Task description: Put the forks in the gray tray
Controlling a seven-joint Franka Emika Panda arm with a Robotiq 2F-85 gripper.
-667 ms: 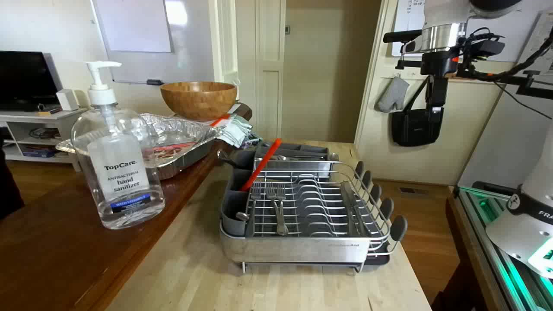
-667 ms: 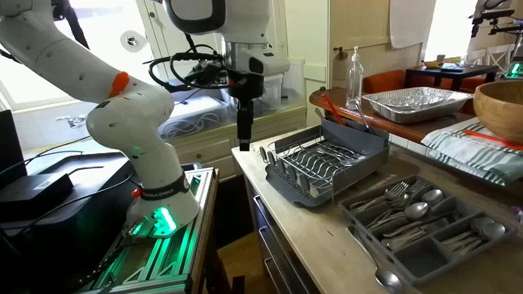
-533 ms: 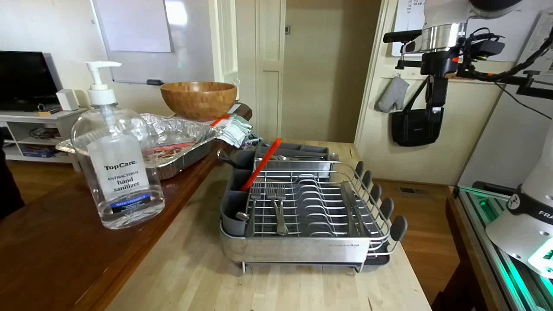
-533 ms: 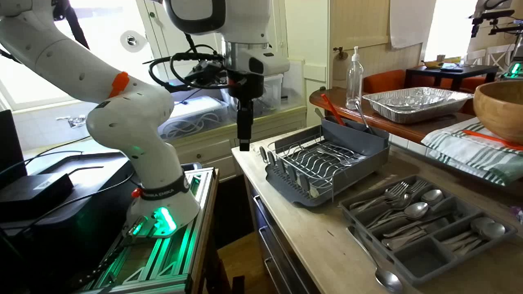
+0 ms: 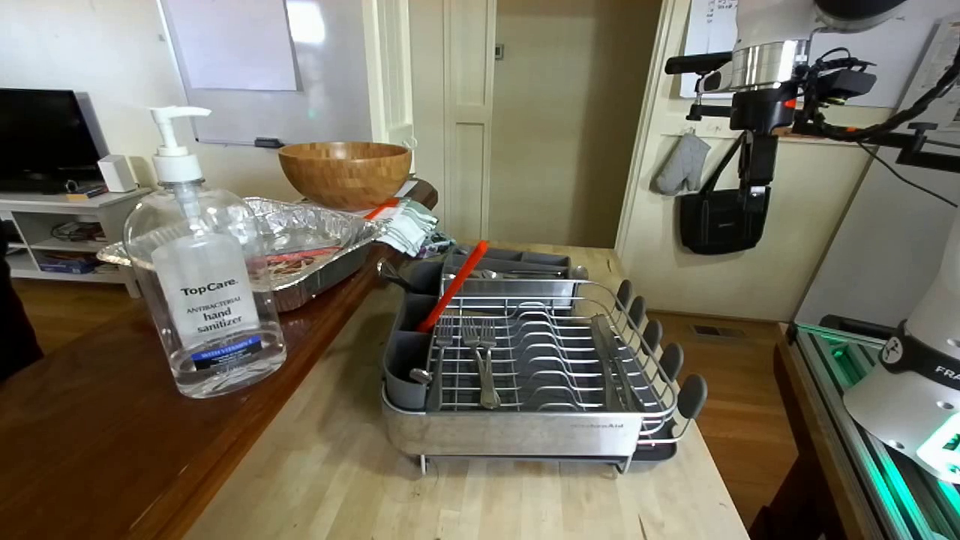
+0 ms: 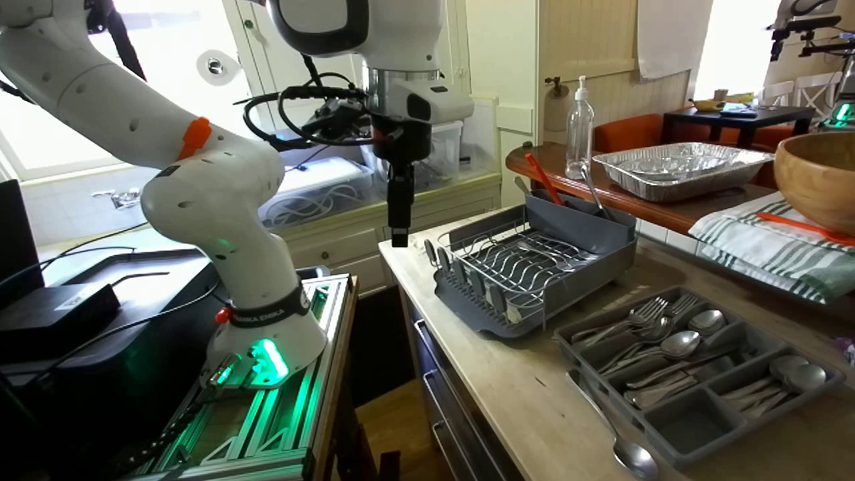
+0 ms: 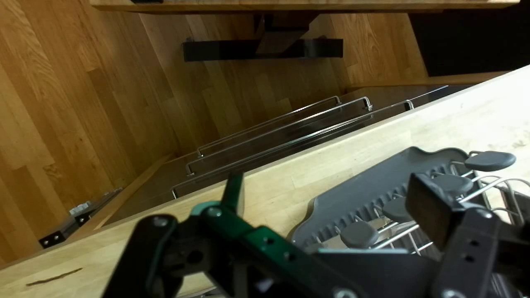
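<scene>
Claw (image 7: 325, 178): hangs in the air, spread wide; both exterior views catch it edge-on, one dark bar.
Gray dish rack (image 5: 517, 435): on the counter (image 5: 480, 502), cut off at the wrist view's right, partly behind the claw.
Forks (image 5: 488, 371): three lie in the rack, two handles hard to split.
Cutlery tray (image 5: 541, 259): mostly hidden behind the rack in an exterior view; more forks and spoons (image 6: 680, 344) jumbled inside.

What look like forks (image 6: 576, 261) lie in the gray dish rack (image 6: 588, 280).
</scene>
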